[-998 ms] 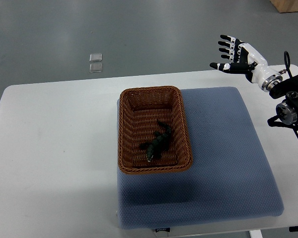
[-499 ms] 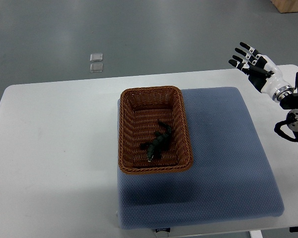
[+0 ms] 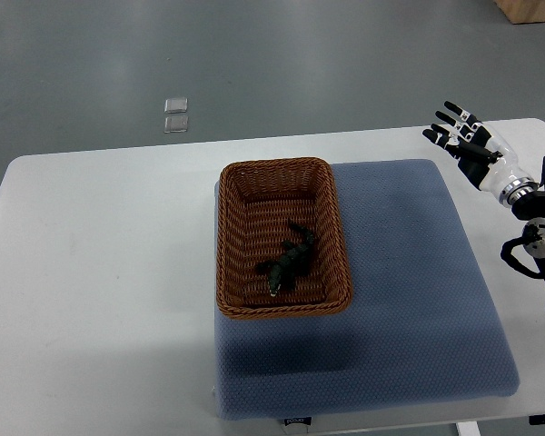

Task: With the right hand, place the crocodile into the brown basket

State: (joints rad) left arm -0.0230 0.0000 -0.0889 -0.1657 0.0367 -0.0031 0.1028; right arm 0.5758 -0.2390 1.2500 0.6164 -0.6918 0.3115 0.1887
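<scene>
A grey floor (image 3: 300, 64) fills the upper part of the top view, and a white table (image 3: 100, 272) spans most of the width below it. A blue padded mat (image 3: 409, 309) covers the right half of the table, its near edge reaching almost to the table's front edge. The brown basket (image 3: 225, 236), a rectangular wicker one, stands on the mat's left part with its long side running away from the robot, and its left rim sits just about over the mat's left edge. The right arm (image 3: 536, 227) comes in from the picture's right edge and ends in the right hand (image 3: 472, 150), which hangs over the far right corner of the table, beyond the mat's corner. Its fingers (image 3: 452, 111) are spread and straight, pointing up and to the left, and hold nothing. The crocodile (image 3: 288, 262), dark green, lies on the floor of the basket in its near half, set on a slant with one end toward the near left corner. It is well apart from the fingers, with a broad stretch of bare mat between them. Two small clear squares (image 3: 175, 115) lie one behind the other on the floor beyond the table
</scene>
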